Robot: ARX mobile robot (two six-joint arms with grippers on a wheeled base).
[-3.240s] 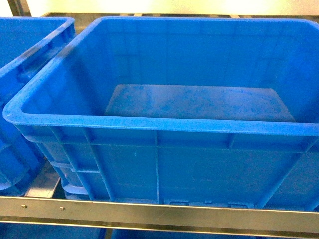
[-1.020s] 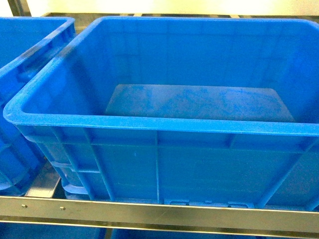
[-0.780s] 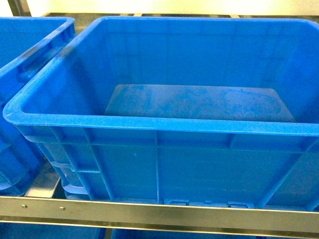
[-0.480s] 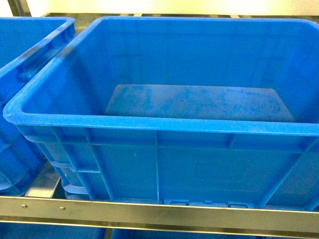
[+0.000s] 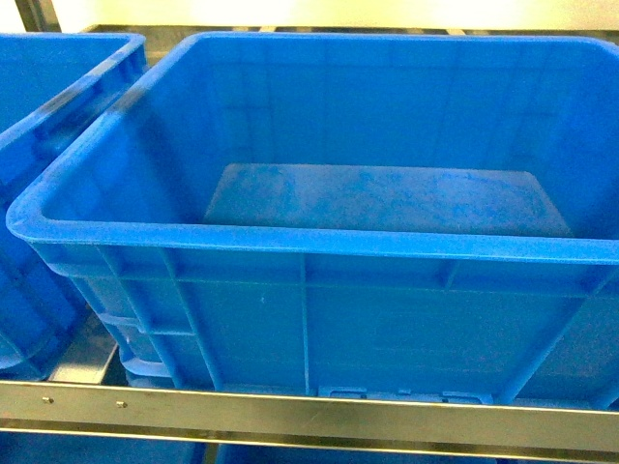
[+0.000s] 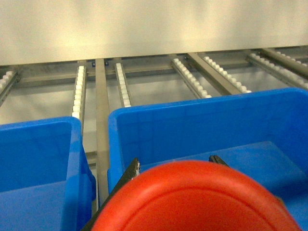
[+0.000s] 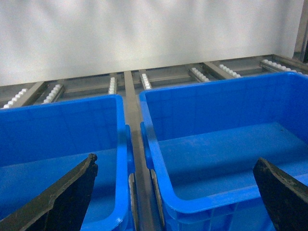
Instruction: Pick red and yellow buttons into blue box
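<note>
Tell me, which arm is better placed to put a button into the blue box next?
The left. Its gripper already holds the red button between its fingers, in front of the blue box. The right gripper is open and holds nothing.

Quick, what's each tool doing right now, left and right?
Left tool: closed on the red button, in front of the blue box.
Right tool: open, holding nothing.

Blue box (image 5: pixel 290 242) — glossy plastic, floor scuffed.
</note>
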